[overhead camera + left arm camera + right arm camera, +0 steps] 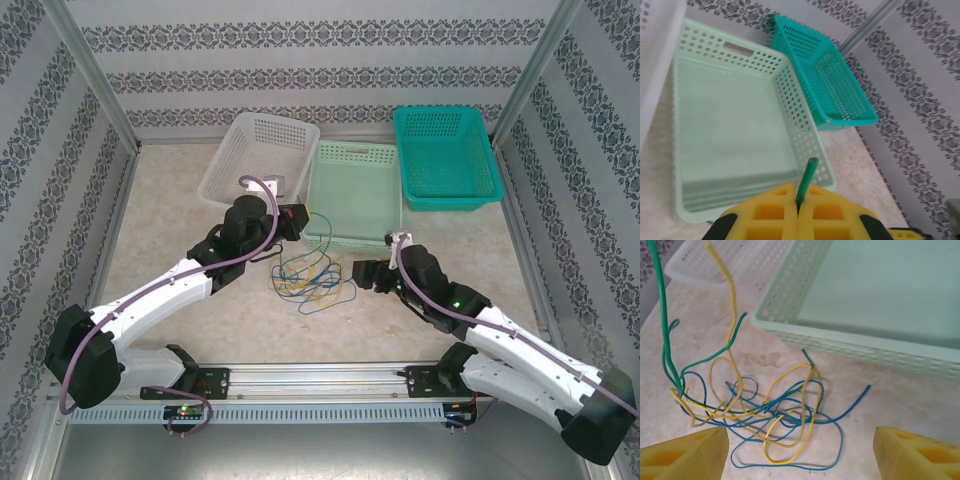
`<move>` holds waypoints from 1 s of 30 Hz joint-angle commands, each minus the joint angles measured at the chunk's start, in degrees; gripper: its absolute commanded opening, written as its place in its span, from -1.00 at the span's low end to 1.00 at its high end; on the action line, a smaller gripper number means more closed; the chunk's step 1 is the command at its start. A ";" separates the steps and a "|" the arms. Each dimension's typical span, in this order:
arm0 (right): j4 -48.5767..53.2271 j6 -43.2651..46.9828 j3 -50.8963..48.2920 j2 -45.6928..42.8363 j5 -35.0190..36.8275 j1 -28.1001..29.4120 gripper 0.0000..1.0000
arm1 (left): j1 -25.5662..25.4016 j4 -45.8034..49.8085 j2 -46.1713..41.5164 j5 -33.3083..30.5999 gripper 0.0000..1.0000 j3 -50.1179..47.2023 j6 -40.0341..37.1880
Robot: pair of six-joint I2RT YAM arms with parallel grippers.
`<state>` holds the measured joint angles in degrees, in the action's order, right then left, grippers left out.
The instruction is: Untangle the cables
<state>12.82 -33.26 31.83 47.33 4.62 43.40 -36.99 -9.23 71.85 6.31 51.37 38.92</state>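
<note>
Two tools: left tool (797,210) is clenching green cable (807,179) end; right tool (800,452) is hovering released w/ tangled cables (765,412) just ahead on table (920,405).

desk (170,220): cables (312,280) tangled at centre | left jaws: at pale green basket (355,190) near-left corner, beyond tangle | right jaws: just right of tangle | white basket (258,155), teal basket (445,155): flanking it, far edge
</note>
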 commanded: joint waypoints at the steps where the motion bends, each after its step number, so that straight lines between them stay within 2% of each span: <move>1: -7.11 -1.21 -1.18 2.03 0.40 2.54 0.53 | 0.69 -7.74 1.02 3.75 -1.00 2.04 2.17; 6: -15.74 -1.67 -2.04 7.23 -1.36 5.12 0.53 | 0.65 -9.48 0.96 4.27 -1.00 1.35 3.70; 13: -20.52 0.61 -0.62 13.56 -2.10 9.96 0.51 | 0.69 -8.67 -0.14 2.38 -1.00 0.33 4.41; 18: -20.82 0.67 0.02 16.79 -2.01 10.61 0.36 | 0.69 -9.11 -0.16 2.27 -1.00 0.49 4.83; 23: -21.08 1.26 0.42 18.56 -0.92 10.66 0.10 | 0.68 -9.30 -0.65 1.96 -1.00 0.06 5.12; 25: -21.32 1.52 0.64 18.83 -0.59 10.66 -0.11 | 0.75 -9.38 -0.80 1.71 -1.00 -0.03 5.16; 30: -16.59 0.99 0.22 15.67 1.64 10.70 -0.81 | 2.36 -7.64 -2.16 0.59 -1.00 -0.31 5.65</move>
<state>-5.98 -32.73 31.00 65.45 3.68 53.52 -36.45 -14.63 72.34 8.40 51.46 43.38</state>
